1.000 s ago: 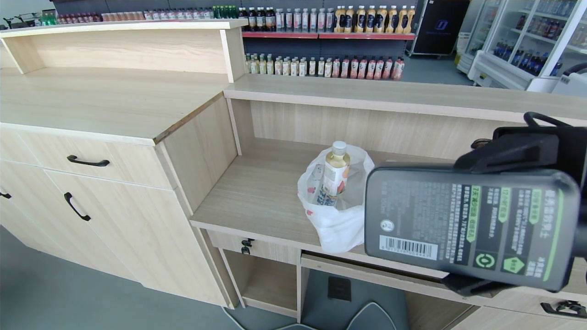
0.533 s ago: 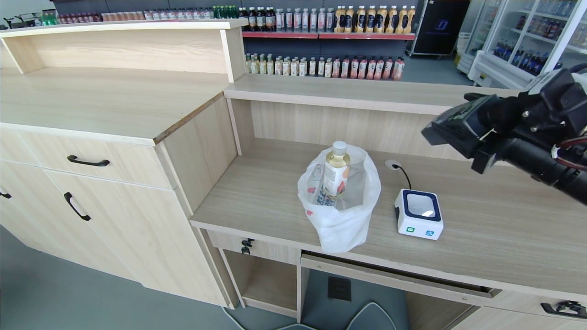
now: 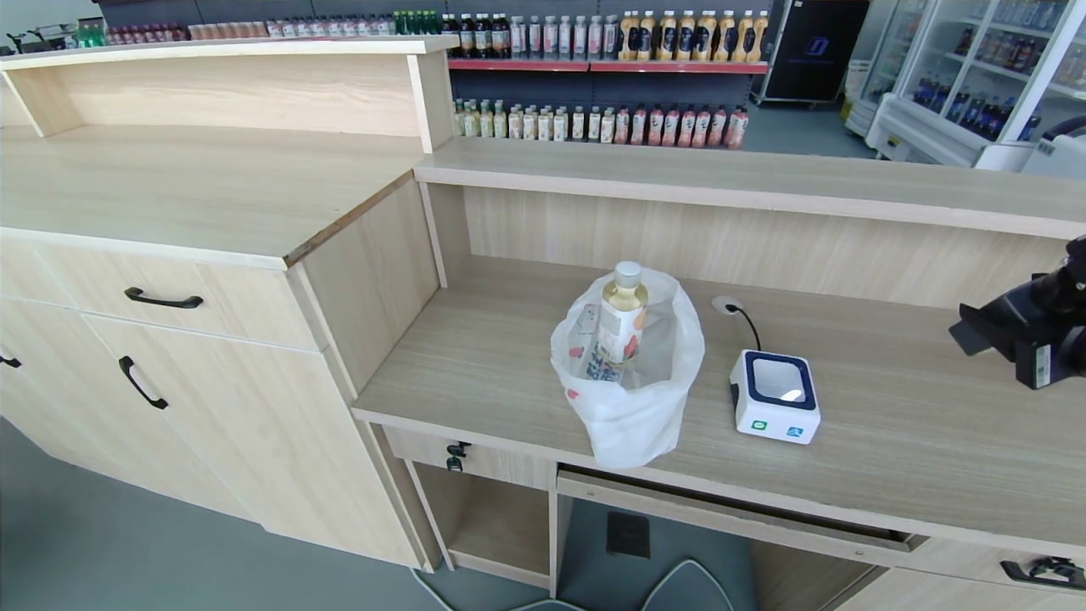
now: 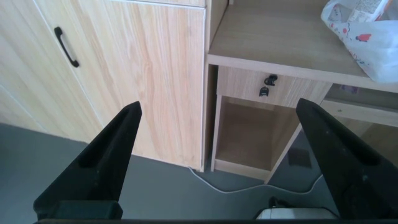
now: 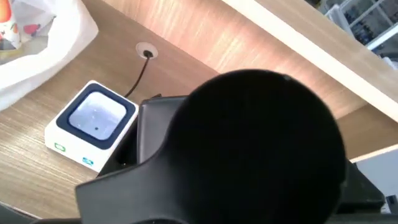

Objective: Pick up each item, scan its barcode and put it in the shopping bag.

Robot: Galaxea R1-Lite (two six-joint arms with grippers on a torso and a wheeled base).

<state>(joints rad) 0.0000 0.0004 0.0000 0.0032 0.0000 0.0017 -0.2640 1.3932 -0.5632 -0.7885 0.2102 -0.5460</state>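
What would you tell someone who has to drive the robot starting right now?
Left gripper: open, empty, low in front of the cabinet doors, off the desk.
Right gripper: shut on a dark container, above the desk's right end, right of the scanner.
Shopping bag: open on the desk, left of the scanner, with a drink bottle upright inside.
Done: drink bottle bagged.
Left: show the dark container's barcode to the scanner, unless already scanned (cannot tell), then bag it.
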